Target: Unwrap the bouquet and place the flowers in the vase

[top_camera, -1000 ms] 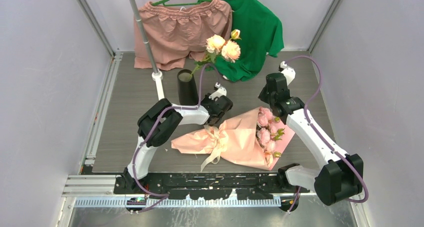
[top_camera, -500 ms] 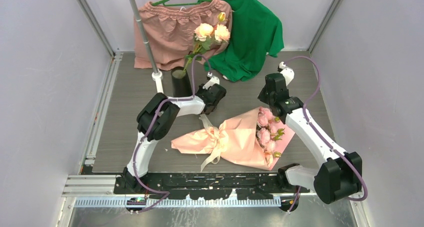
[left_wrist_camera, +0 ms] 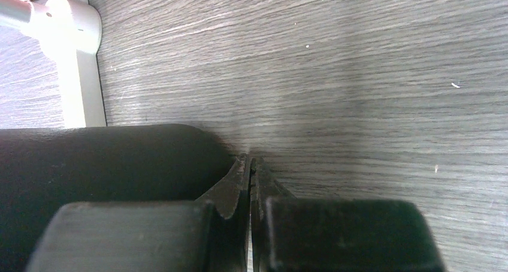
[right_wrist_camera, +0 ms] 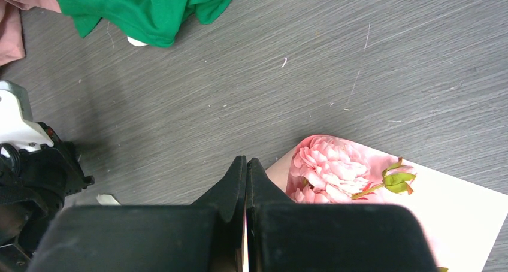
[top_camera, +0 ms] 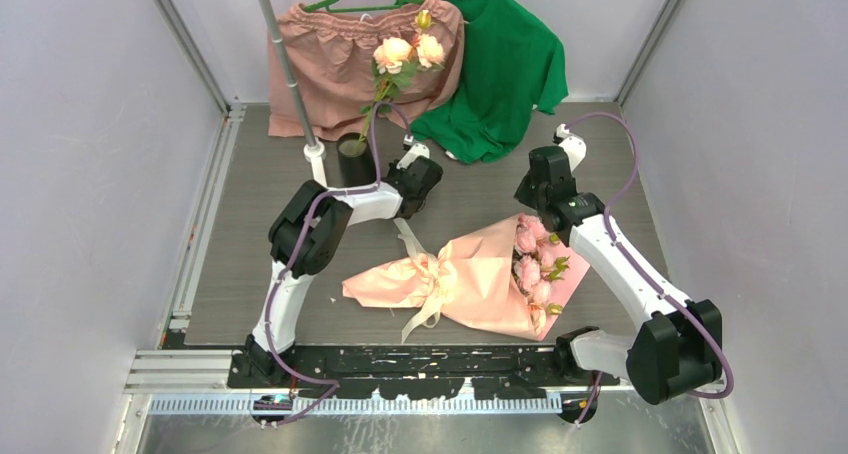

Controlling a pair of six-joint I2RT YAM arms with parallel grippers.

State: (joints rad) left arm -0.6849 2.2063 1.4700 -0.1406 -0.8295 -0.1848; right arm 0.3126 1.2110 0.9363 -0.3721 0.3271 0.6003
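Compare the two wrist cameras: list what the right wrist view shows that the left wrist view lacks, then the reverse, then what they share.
Only the right wrist view: the pink flowers in their salmon paper, the green shirt, a corner of the pink shorts and part of the left arm.
Only the left wrist view: the vase, its black side close beside the left claw, and the white pole base.
Both: the grey table and a shut claw in front; in the right wrist view it is the right claw.
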